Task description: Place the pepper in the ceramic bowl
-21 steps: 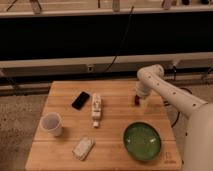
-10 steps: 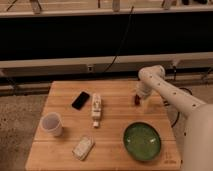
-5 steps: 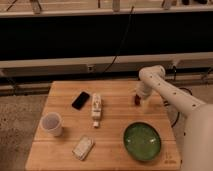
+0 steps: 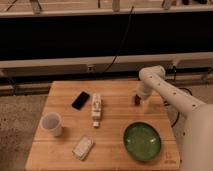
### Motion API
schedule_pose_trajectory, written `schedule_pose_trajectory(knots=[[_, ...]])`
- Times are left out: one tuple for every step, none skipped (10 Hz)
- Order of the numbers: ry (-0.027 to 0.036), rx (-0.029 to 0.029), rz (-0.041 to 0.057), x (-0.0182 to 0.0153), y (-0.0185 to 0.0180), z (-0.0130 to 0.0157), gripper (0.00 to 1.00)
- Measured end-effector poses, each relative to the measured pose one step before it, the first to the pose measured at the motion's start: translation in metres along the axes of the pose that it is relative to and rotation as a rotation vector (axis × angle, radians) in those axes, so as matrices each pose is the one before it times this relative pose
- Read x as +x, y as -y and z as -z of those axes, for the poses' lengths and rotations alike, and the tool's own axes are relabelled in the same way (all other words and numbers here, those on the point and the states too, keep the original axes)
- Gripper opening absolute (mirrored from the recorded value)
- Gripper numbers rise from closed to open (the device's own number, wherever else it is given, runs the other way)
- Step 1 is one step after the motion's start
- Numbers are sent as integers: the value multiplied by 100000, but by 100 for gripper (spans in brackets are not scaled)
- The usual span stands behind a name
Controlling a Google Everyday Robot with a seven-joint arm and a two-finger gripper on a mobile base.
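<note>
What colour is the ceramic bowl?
Glossy green; the ceramic bowl shows best in the camera view. The tool is at the pepper, beyond the bowl.

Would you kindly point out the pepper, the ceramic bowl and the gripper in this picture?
pepper (image 4: pixel 136 98): camera view, middle of its dark red body.
ceramic bowl (image 4: pixel 142 142): camera view, bare green inside.
gripper (image 4: pixel 141 102): camera view, its tip, close beside the pepper.

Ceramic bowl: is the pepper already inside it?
No, the ceramic bowl shows only bare green inside; the pepper is at the end effector, behind the bowl toward the table's far right.
</note>
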Motion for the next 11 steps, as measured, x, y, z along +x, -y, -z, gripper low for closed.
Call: schedule_pose_trajectory(knots=[[14,-40,156,-28,16,-1,80],[1,-106,253,1,-31,-12,80],[-4,-78,190,-31,-10,-26,78],[-5,-97,172,-24,-15,-62,73],[15,-93,223,-20,-22,-72,70],[-36,-55,267,-3,-15,-24,68],[-1,-67,215,-25,-8,-40,62],[-42,-24,161,-2,-5,-10,59],[9,-124,150,-30,-70,-46,54],[-66,-18,144,-14,-23,-43,46],[-205,168,177,36,66,-26,38]])
